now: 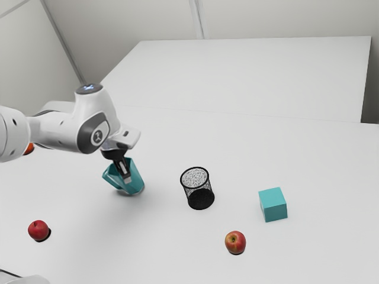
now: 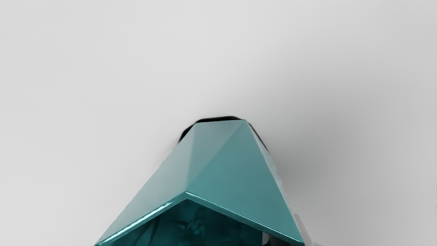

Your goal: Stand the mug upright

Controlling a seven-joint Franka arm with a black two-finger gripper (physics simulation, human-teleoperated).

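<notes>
The teal mug (image 1: 135,180) stands tilted on the table at the exterior view's left, its mouth leaning toward that view's upper left. My gripper (image 1: 126,176) reaches down at the mug, overlapping its side and rim. In the wrist view the faceted mug (image 2: 235,171) has its dark base edge farther from my hand and its open mouth close to it. A pale part of my gripper (image 2: 302,230) shows beside the mug's rim, and a dark piece is visible at the mouth. The mug hides much of the contact.
A black mesh cup (image 1: 198,188) stands beside the mug, toward the exterior view's right. Farther that way are a teal cube (image 1: 273,205) and a red-yellow apple (image 1: 235,241). A red fruit (image 1: 38,229) lies at the lower left, and an orange one (image 1: 28,149) behind the arm.
</notes>
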